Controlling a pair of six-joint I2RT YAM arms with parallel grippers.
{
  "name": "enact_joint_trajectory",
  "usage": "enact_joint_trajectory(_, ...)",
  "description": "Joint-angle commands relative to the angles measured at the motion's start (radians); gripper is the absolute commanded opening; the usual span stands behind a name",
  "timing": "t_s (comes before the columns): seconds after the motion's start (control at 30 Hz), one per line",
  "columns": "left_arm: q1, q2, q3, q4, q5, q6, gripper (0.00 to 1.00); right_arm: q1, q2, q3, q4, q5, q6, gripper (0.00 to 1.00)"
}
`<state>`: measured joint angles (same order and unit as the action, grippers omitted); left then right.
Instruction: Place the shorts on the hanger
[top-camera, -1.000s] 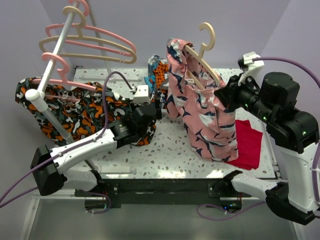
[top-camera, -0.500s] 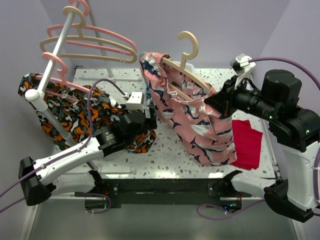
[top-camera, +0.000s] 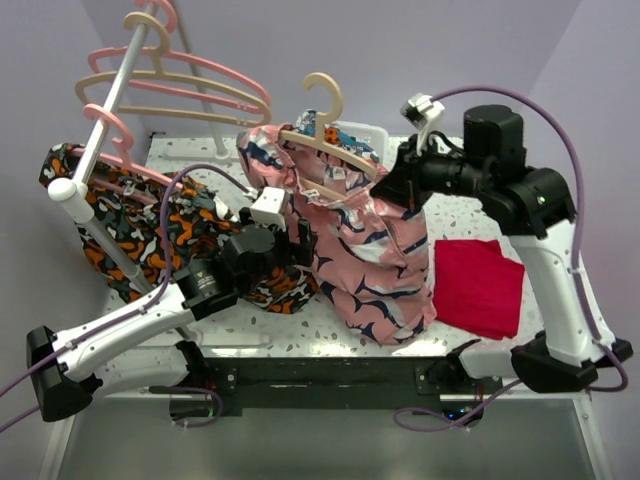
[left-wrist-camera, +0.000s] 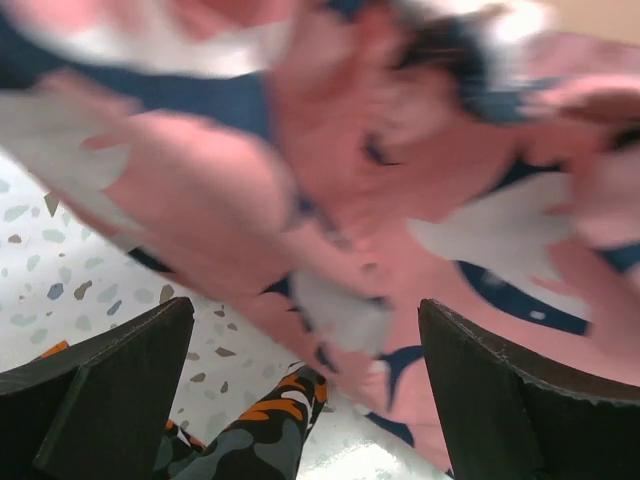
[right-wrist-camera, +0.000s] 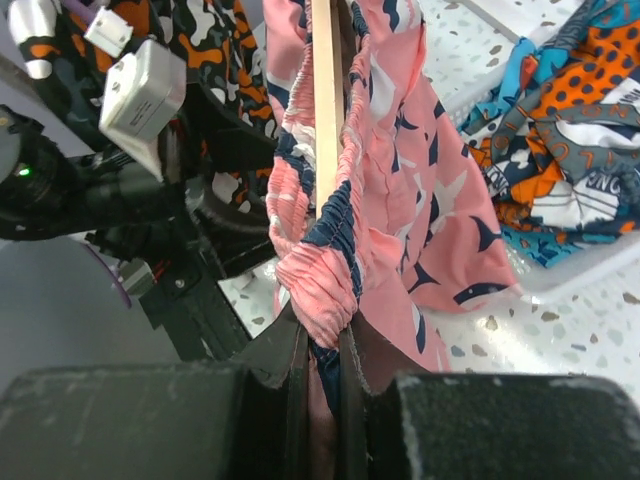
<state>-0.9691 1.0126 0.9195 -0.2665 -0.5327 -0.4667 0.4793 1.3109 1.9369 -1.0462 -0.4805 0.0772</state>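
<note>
the shorts (top-camera: 368, 262) look to be on the hanger (top-camera: 325, 108) already, or very nearly. the elastic waistband is gathered along the tan bar and the pink legs hang down from it over the middle of the desk (top-camera: 330, 322), the lowest folds seeming to brush the speckled top. the right arm's fingers (right-wrist-camera: 296, 362) are clenched on a bunched bit of waistband at the hanger's near end and hold the whole thing up, tilted, hook uppermost. the left arm's fingers (top-camera: 298, 243) are spread wide with nothing in them, low down and just beside the shorts' left side.

so i'd say this is the tidying end of the job. next i'd expect the free left arm to take the loose side of the waistband and seat it over the other shoulder, gently, since the fabric is soft and could slide off a tilted hanger.

plenty is hard to tell. cloth covers the far shoulder of the hanger, so i can't say whether the waistband sits on both ends. i can't tell if the right fingers pinch the plastic as well as the fabric. the left wrist view is a blur of pink and navy. a red cloth (top-camera: 480, 288) lies flat to the right, and a black-orange patterned garment (top-camera: 165, 235) is to the left.
</note>
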Motion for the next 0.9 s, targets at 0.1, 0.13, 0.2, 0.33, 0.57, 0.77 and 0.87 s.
enact_joint_trajectory(0.1, -0.002, -0.031, -0.002, 0.095, 0.120, 0.097, 1.00, -0.001, 0.103, 0.094, 0.163, -0.164, -0.120, 0.00)
enact_joint_trajectory(0.13, -0.002, -0.031, -0.001, 0.095, 0.129, 0.106, 1.00, -0.001, 0.111, 0.096, 0.190, -0.184, -0.123, 0.00)
enact_joint_trajectory(0.2, -0.002, -0.028, 0.013, 0.093, 0.157, 0.129, 1.00, -0.001, 0.135, 0.096, 0.225, -0.228, -0.122, 0.00)
enact_joint_trajectory(0.33, -0.002, -0.012, 0.038, 0.087, 0.192, 0.158, 1.00, 0.001, 0.212, 0.158, 0.268, -0.269, -0.120, 0.00)
enact_joint_trajectory(0.57, -0.002, 0.003, 0.073, 0.115, 0.295, 0.204, 1.00, 0.085, 0.315, 0.240, 0.340, -0.185, -0.140, 0.00)
enact_joint_trajectory(0.77, -0.003, 0.007, 0.082, 0.144, 0.485, 0.292, 1.00, 0.091, 0.402, 0.316, 0.384, -0.165, -0.160, 0.00)
enact_joint_trajectory(0.87, -0.003, 0.023, 0.082, 0.158, 0.560, 0.309, 1.00, 0.093, 0.451, 0.384, 0.390, -0.188, -0.151, 0.00)
